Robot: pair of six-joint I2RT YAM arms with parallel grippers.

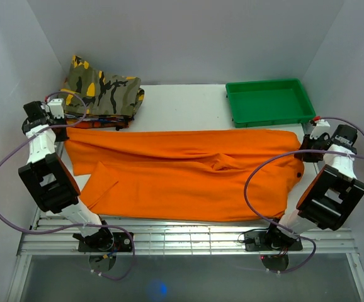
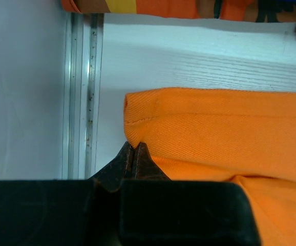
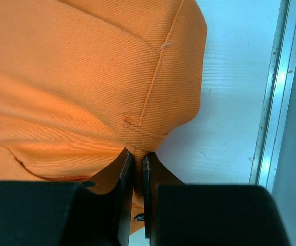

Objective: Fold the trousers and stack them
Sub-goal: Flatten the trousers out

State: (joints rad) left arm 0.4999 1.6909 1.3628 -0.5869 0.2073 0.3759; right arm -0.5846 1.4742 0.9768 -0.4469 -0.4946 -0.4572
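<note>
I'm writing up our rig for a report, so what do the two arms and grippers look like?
Both arms match: the left arm and right arm have white links, boxy black housings and black bases. A thin purple-grey cable loops off each. The left gripper and right gripper have dark, tapered fingers on a black blocky body.

The bright-orange trousers [image 1: 182,173] lie spread lengthwise across the table, partly folded.

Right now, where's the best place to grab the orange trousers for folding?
Grip the orange trousers at the far end corners, coming in from the left and right ends: they lie spread lengthwise, and those stitched edges should give a firm hold.
</note>
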